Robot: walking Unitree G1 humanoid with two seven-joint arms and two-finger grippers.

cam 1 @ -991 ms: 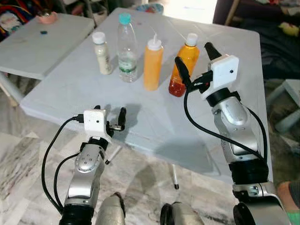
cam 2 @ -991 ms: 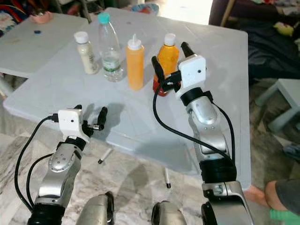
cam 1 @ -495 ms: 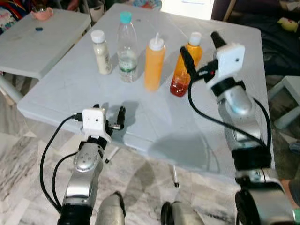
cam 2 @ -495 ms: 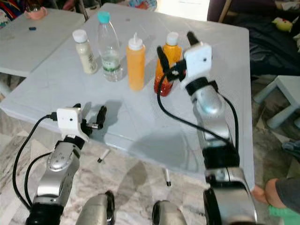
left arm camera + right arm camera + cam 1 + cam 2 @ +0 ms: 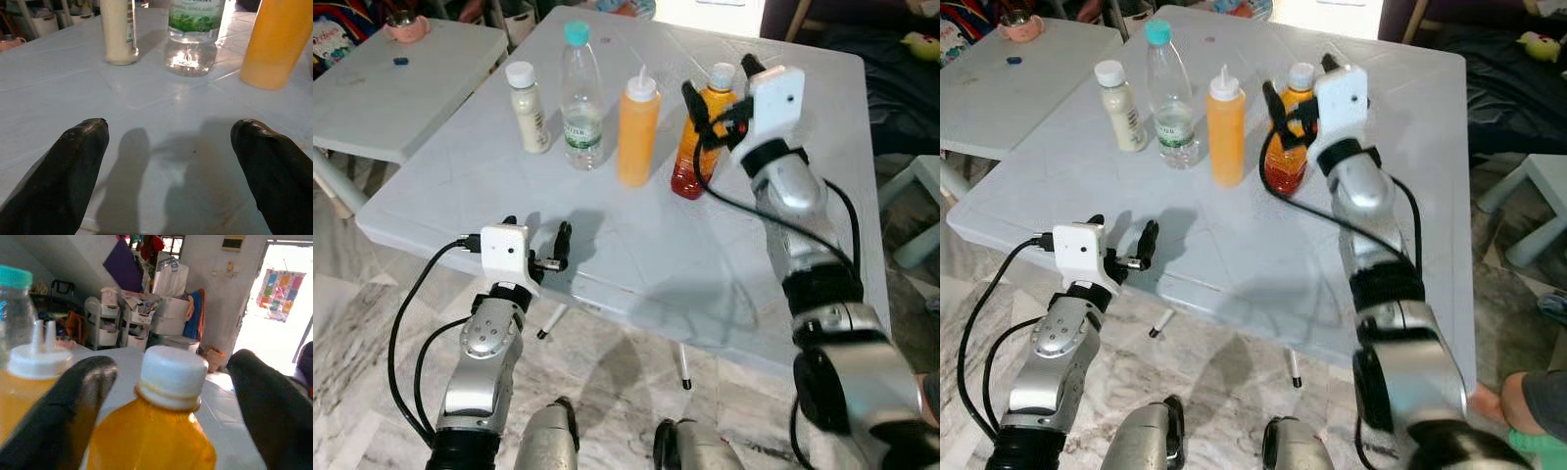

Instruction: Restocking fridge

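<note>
Four bottles stand in a row on the white table (image 5: pixel 636 255): a small cream bottle (image 5: pixel 527 110), a clear water bottle (image 5: pixel 580 103) with a teal cap, an orange squeeze bottle (image 5: pixel 636 132) and an amber juice bottle (image 5: pixel 695 147) with a white cap. My right gripper (image 5: pixel 720 80) is open at the juice bottle's neck, one black finger on each side of the cap (image 5: pixel 171 374), not closed on it. My left gripper (image 5: pixel 538 227) is open and empty, low over the table's near edge, pointing at the bottles (image 5: pixel 195 34).
A second white table (image 5: pixel 401 103) stands at the back left with a pink cup (image 5: pixel 406 22) and a small blue item (image 5: pixel 399 61). A white stool (image 5: pixel 925 191) is at the right. A person's foot (image 5: pixel 1518 406) shows at the lower right on the marble floor.
My right gripper has reached forward from beside the juice bottle to straddle its neck. The left arm has stayed near the table's front edge.
</note>
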